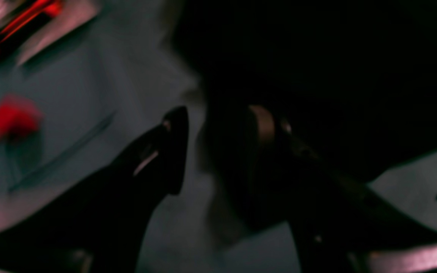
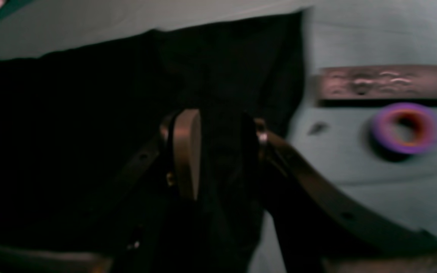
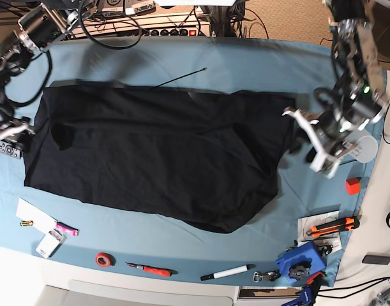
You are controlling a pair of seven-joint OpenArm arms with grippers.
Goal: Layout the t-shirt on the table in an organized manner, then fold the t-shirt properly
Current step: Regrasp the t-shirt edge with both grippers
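T-shirt (image 3: 163,153) lying spread on the table (image 3: 246,64), left gripper (image 1: 218,125) hanging released beside its edge, right gripper (image 2: 218,129) gaping apart, dark cloth lying well below its fingers (image 2: 186,148).

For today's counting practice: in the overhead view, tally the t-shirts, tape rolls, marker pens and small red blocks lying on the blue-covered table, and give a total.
t-shirt: 1
tape roll: 1
marker pen: 1
red block: 1
Total: 4

Robotics lab or workshop bench: blue-clothed table (image 3: 182,64), tangled cables (image 3: 112,29) and power strip (image 3: 175,30) behind, utility knife (image 3: 332,227), marker (image 3: 228,272), tape roll (image 3: 105,259).
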